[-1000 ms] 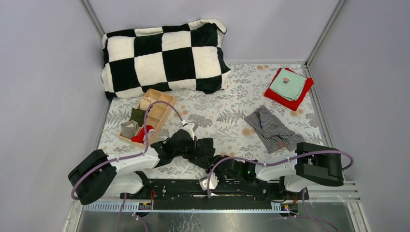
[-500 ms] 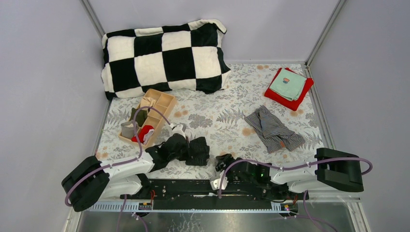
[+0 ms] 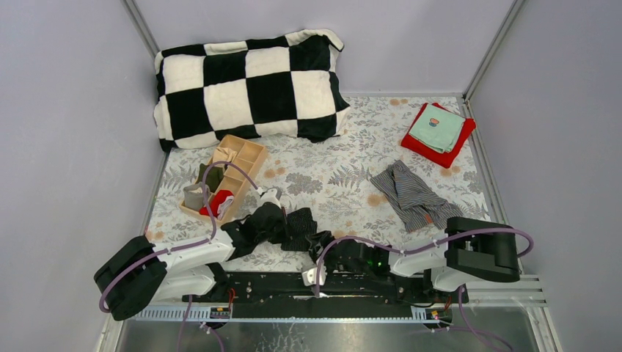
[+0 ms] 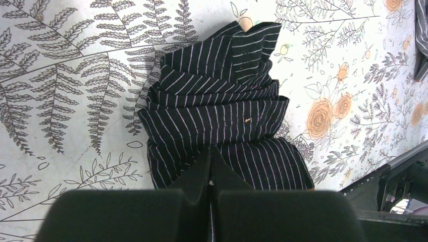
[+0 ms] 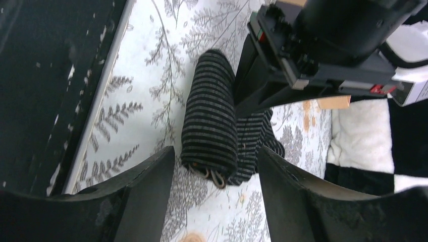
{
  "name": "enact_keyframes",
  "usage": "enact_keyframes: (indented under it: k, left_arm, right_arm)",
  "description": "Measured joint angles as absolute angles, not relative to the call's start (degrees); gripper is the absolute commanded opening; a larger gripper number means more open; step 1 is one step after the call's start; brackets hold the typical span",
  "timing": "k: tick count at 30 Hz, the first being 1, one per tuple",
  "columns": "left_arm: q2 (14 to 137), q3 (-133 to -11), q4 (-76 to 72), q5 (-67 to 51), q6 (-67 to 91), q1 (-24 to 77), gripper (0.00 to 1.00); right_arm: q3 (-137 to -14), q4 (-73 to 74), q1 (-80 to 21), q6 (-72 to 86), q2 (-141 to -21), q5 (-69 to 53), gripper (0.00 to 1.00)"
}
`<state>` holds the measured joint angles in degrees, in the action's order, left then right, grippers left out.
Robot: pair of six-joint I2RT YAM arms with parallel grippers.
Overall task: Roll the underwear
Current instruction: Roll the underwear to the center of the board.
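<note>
left end effector (image 4: 210,160) — pressed together over black pinstriped cloth boxer shorts (image 4: 217,111) | right end effector (image 5: 214,154) — spread; its wrist view alone shows their rolled end

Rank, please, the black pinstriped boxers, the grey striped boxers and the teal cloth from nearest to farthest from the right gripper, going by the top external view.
1. Black pinstriped boxers: right beside the right gripper, at the near edge.
2. Grey striped boxers: farther back, on the right side.
3. Teal cloth: on the red cloth, far right corner.
</note>
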<state>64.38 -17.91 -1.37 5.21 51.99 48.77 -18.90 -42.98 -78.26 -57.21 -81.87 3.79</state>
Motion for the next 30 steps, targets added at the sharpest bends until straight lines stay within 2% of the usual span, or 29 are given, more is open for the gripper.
enact_keyframes:
  k: [12,19,22,26,30]
  left_arm:
    - [64.4,-18.3,-0.5,5.2,51.9,48.8,0.0]
    - [64.3,-18.3,-0.4,5.2,51.9,48.8,0.0]
    - [64.3,-18.3,-0.4,5.2,52.0,48.8,0.0]
    - [64.3,-18.3,-0.4,5.2,52.0,48.8,0.0]
    - [64.3,-18.3,-0.3,5.2,52.0,48.8,0.0]
  right_arm:
    - [-22.7,-46.9,-81.1,-57.3,-92.0,7.1,0.67]
    - [-23.0,-50.3,-81.3,-60.7,-95.1,13.1,0.62]
    - [-22.6,-51.5,-81.3,-61.5,-95.9,14.9,0.51]
    - [-21.4,-52.3,-81.3,-62.4,-96.6,16.1,0.29]
    - [-20.6,-53.8,-81.4,-62.9,-96.8,16.5,0.12]
